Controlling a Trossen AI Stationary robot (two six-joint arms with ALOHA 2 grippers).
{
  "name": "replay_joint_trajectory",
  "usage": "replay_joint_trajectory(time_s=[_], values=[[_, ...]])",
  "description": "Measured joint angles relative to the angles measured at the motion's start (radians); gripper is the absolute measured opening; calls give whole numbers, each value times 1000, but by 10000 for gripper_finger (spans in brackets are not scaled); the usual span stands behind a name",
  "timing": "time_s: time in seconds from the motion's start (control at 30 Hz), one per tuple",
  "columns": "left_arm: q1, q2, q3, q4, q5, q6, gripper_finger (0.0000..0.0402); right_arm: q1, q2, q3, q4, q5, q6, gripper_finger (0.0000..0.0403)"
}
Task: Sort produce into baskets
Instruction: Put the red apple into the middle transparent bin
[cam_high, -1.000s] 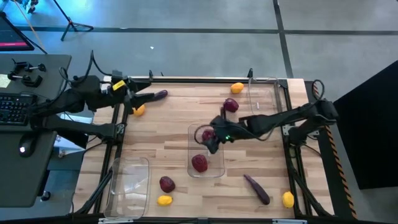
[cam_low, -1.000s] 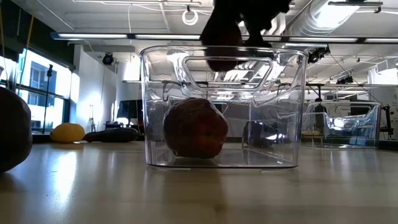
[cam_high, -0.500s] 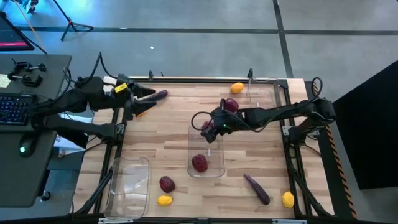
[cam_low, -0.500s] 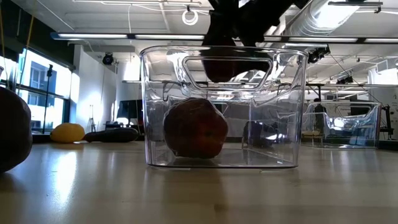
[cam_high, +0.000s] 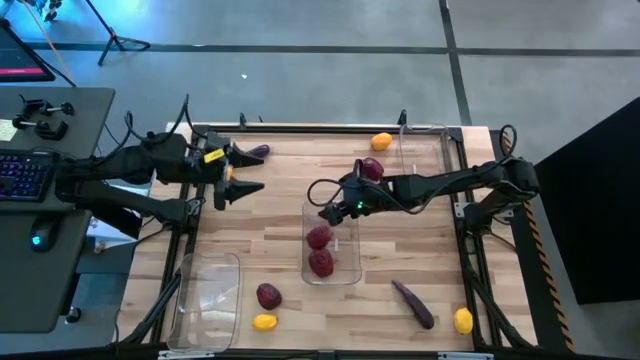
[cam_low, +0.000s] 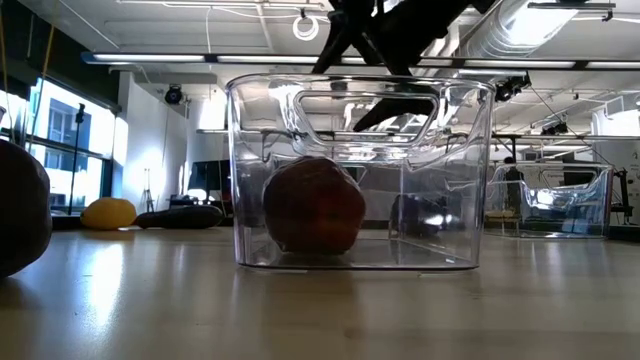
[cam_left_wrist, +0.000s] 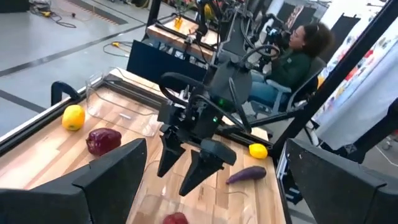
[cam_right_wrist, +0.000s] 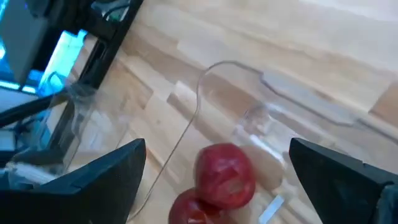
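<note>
Planks of pale, striped wood make up the table (cam_high: 270, 225), framed in dark metal. Three clear plastic bins with rounded corners sit on it: the middle bin (cam_high: 351, 272), long axis running from the far side toward the near edge, holds two dark red fruits (cam_high: 320, 238) one behind the other; the near-left bin (cam_high: 210, 270) and the far-right bin (cam_high: 432, 140) show nothing inside.

Both arms are dark and jointed. The right arm stretches nearly level from the table's right side toward the centre, its right gripper (cam_high: 331, 213) hovering over the far end of the middle bin with its fingers spread wide and holding nothing; the upper red fruit lies directly under it in the right wrist view (cam_right_wrist: 225, 175). The left arm reaches in from the left edge, its left gripper (cam_high: 245, 177) poised above the far-left boards, fingers parted and empty.

Loose produce lies scattered: a slim purple eggplant (cam_high: 413, 303) near the front right, angled diagonally; another eggplant (cam_high: 259, 152) at far left; a red fruit (cam_high: 371, 169) beside the right arm; a second red fruit (cam_high: 268, 295) near the front; and small yellow fruits (cam_high: 264, 321) at the near edge, the far edge (cam_high: 381, 141) and the near-right corner (cam_high: 463, 320).
</note>
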Motion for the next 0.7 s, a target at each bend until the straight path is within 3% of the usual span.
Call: replay_joint_trajectory(time_s=[0.13, 0.27, 0.47, 0.57, 0.7], values=[[-18, 45, 0, 9, 31, -41, 372, -14, -52, 0, 2, -117, -91, 385], [-57, 157, 43, -41, 83, -90, 372, 70, -184, 0, -99, 42, -248, 385], [-184, 430, 262, -410, 29, -132, 372, 251, -363, 0, -456, 368, -53, 385], [-262, 569, 334, -591, 30, -131, 372, 353, -396, 0, -546, 438, 31, 385], [-384, 677, 337, -632, 120, -70, 372, 442, -387, 0, -584, 470, 35, 385]])
